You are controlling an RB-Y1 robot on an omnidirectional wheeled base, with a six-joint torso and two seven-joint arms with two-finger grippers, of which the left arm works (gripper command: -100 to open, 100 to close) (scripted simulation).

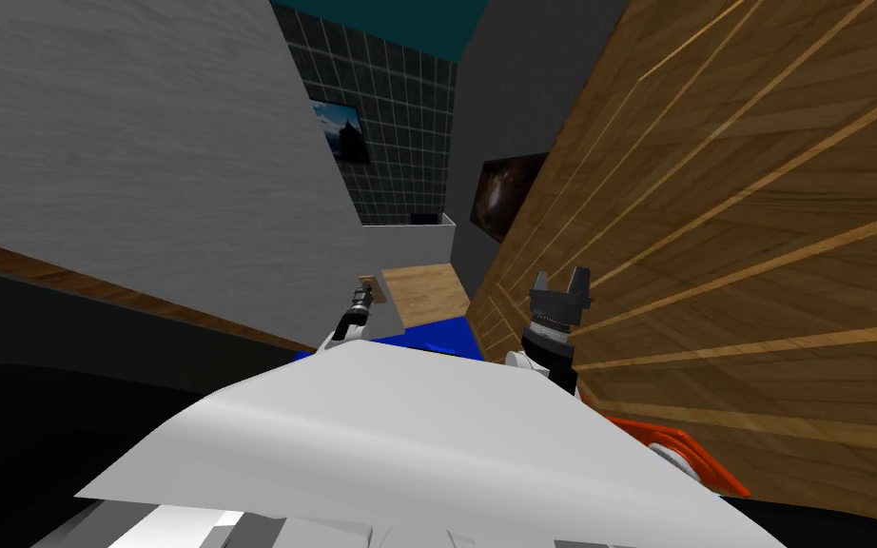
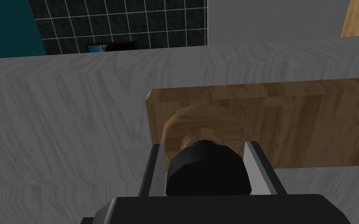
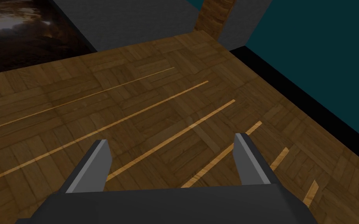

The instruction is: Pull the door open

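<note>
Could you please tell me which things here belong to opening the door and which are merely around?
Job: wooden door, its black knob, left gripper shut on it.
Around: open right gripper, wood-panelled wall, dark framed picture, orange object.

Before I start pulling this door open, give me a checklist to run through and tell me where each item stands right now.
1. Grip placed: left end effector straddles the black knob: ok.
2. Grip closed: its fingers look pressed to the knob's sides: ok.
3. Knob attached to the wooden door: ok.
4. Other arm free: right end effector open, holding nothing, beside a wood-patterned surface: ok.
5. Latch released: cannot tell.
6. Room for the door to swing toward me: cannot tell.
</note>
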